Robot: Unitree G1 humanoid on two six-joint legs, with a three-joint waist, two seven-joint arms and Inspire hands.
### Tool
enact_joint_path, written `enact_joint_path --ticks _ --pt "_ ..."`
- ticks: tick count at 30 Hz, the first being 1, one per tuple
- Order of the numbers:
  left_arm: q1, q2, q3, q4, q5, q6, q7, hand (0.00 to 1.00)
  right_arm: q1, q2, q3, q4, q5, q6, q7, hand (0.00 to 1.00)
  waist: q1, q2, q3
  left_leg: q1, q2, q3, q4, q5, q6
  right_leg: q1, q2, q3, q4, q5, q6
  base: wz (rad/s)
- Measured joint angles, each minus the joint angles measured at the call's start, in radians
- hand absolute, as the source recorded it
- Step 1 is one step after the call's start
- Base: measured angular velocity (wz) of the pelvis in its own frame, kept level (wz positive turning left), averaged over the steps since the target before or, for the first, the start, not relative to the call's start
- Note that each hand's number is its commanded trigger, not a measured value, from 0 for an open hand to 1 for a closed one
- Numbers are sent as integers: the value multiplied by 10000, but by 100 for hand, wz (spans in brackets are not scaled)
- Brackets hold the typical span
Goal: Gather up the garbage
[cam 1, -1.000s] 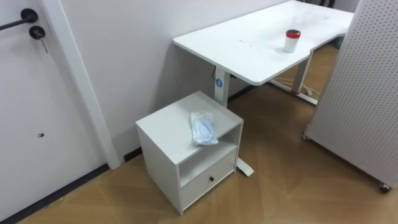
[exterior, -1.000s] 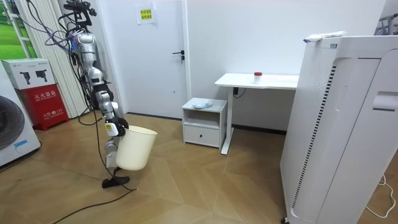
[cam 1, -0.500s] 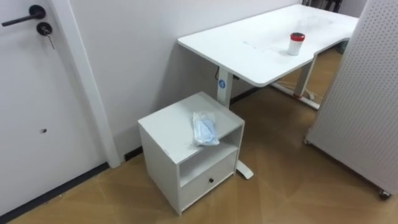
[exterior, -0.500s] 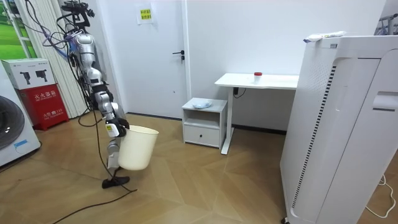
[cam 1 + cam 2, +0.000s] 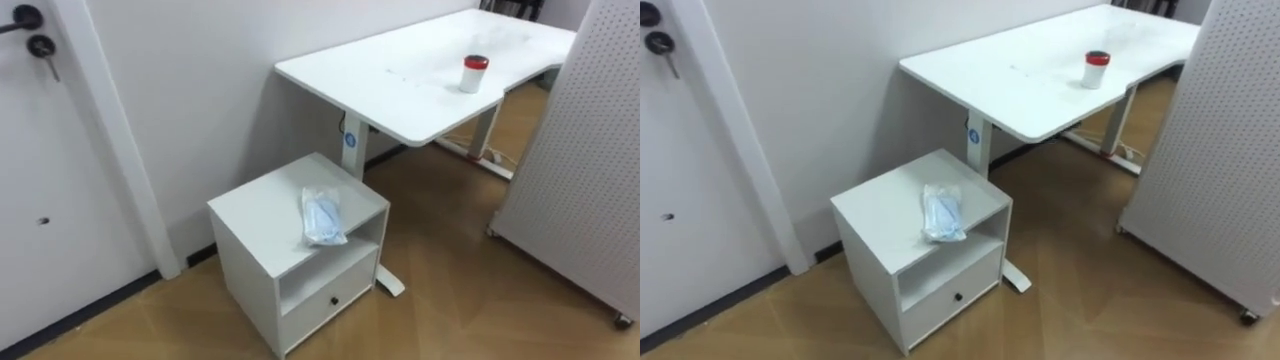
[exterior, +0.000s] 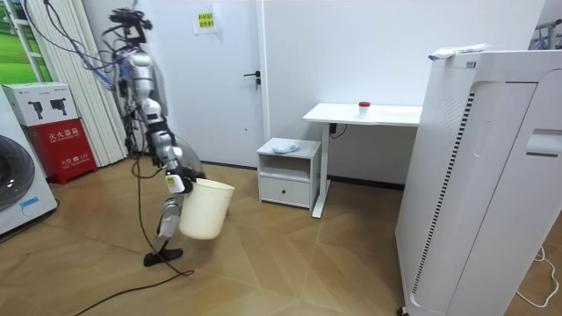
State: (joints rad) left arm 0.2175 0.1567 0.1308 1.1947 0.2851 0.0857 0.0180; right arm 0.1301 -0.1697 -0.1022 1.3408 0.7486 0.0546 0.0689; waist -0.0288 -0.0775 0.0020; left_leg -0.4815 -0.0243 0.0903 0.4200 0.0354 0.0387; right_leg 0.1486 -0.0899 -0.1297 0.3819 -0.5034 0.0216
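1. In the room view the robot stands on the wooden floor (image 6: 290, 263) at the left. It is in front of a plain white door (image 6: 230, 83), faces the room view's right, and is well apart from the cabinet.
2. Its right hand (image 6: 176, 182) is at the rim of a round cream plastic waste bin (image 6: 207, 212). The bin hangs in front of its legs, clear of the floor. The hand grips the rim.
3. In the eye views, the door's dark handle (image 5: 20, 18) sits at the far left.
4. To the right of the door, against the wall, stands a small white wooden cabinet (image 5: 255, 215). It has an open shelf above a drawer with a dark knob (image 5: 334, 299).
5. The garbage, a crumpled clear plastic bag with pale blue contents (image 5: 323, 216), lies on the cabinet's top towards the right. Its near end reaches the front edge.
6. Farther right is a long white desk (image 5: 400, 85). Its near leg is just beside the cabinet.
7. A small white cup with a red lid (image 5: 472, 73) stands upright on the desk, towards its far right.
8. At the far right a white perforated panel (image 5: 590, 150) stands on castors.
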Motion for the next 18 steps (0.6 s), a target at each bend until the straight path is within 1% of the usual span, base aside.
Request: enact_joint_path --ticks 1,2,3,4,5,6,7,8,9,10,11,12,13,14,15,16,17,18 --pt "-134 -6 -1 32 3 -180 -1 0 -62 9 -24 -90 -189 -46 -20 100 -13 62 31 -160 -43 61 566 -193 138 196 -58 53 -296 214 222 -14" --pt "-191 7 -19 13 -4 -383 15 0 -113 12 -25 -169 -412 -138 -26 100 3 74 80 -258 -33 199 1164 -570 214 501 -155 233 -687 392 288 -14" --pt "-208 16 -25 16 -15 -450 15 0 -127 10 -17 -220 -567 -171 -27 100 10 64 113 -357 -22 241 1603 -753 270 690 -201 361 -869 451 298 -37" --pt "-205 21 -30 27 -127 -473 18 0 -139 2 21 -314 -886 -221 -21 100 96 -12 262 -704 51 520 2724 -1039 381 1043 -328 761 -994 479 302 -35" --pt "-184 -33 -83 36 -175 -431 6 0 -111 -70 26 -464 -1010 -196 -73 100 124 185 64 -736 91 667 2709 -1552 317 1116 -383 811 -842 472 302 -22" --pt "-163 -61 -112 40 -195 -427 9 0 -19 -102 19 -545 -1043 -182 -124 100 83 264 -23 -576 87 684 2558 -1969 352 1085 -393 701 -621 435 323 14" --pt "-276 -31 -174 38 -202 -470 107 0 33 -60 17 -570 -1079 -146 -216 100 92 120 -35 -400 -122 818 2594 -2278 505 950 -661 646 97 315 433 17" --pt "-353 -51 -194 14 -202 -518 196 0 -38 -53 23 -570 -1104 -100 -271 100 160 21 -30 -145 -274 1029 2569 -2471 639 627 -882 716 1072 417 597 7" --pt "-463 -51 -189 3 -202 -513 214 0 -83 -52 21 -597 -1180 -104 -298 100 224 5 -39 -64 -322 1102 2583 -2565 692 457 -983 691 1531 555 714 -7" --pt "-522 -41 -185 20 -202 -492 313 0 -209 -46 21 -653 -1269 -171 -344 100 278 -11 -34 102 -447 1189 2558 -2710 801 88 -1172 642 2491 982 720 12" --pt "-716 -19 -202 20 -204 -490 500 0 -349 -29 23 -651 -1305 -263 -341 100 285 -32 -26 292 -584 1208 2438 -2801 927 -264 -1273 629 3359 1650 677 23" --pt "-843 8 -249 13 -203 -490 578 0 -372 -19 26 -648 -1296 -292 -335 100 292 -58 -9 436 -656 1197 2312 -2835 976 -450 -1333 604 3788 2060 668 34" --pt "-1090 65 -387 -17 -193 -494 687 0 -460 -1 27 -659 -1290 -331 -316 100 317 6 -21 754 -770 1124 1984 -2875 1040 -813 -1425 514 4563 3106 581 22" --pt "-1207 120 -591 -165 -196 -502 849 0 -646 9 59 -634 -1254 -336 -319 100 402 52 -9 1085 -771 1035 1671 -2904 1090 -1140 -1434 482 5059 4163 567 12" --pt "-1263 148 -677 -292 -192 -515 940 0 -755 19 118 -628 -1248 -337 -323 100 413 69 -4 1227 -755 984 1508 -2908 1097 -1314 -1424 471 5351 4353 624 0" --pt "-1341 165 -728 -355 -189 -587 1156 0 -876 17 225 -693 -1244 -394 -280 100 404 128 52 1505 -721 861 1235 -2910 1101 -1805 -1382 478 5942 3922 533 5" --pt "-1535 151 -780 -439 -194 -685 1331 0 -889 9 298 -826 -1254 -492 -233 100 365 205 85 1760 -698 716 985 -2904 1104 -2377 -1322 305 6314 3336 539 9" --pt "-1564 144 -781 -530 -194 -752 1394 0 -883 3 380 -924 -1266 -517 -227 100 366 271 103 1864 -660 683 899 -2902 1107 -2664 -1324 177 6325 3030 501 7"
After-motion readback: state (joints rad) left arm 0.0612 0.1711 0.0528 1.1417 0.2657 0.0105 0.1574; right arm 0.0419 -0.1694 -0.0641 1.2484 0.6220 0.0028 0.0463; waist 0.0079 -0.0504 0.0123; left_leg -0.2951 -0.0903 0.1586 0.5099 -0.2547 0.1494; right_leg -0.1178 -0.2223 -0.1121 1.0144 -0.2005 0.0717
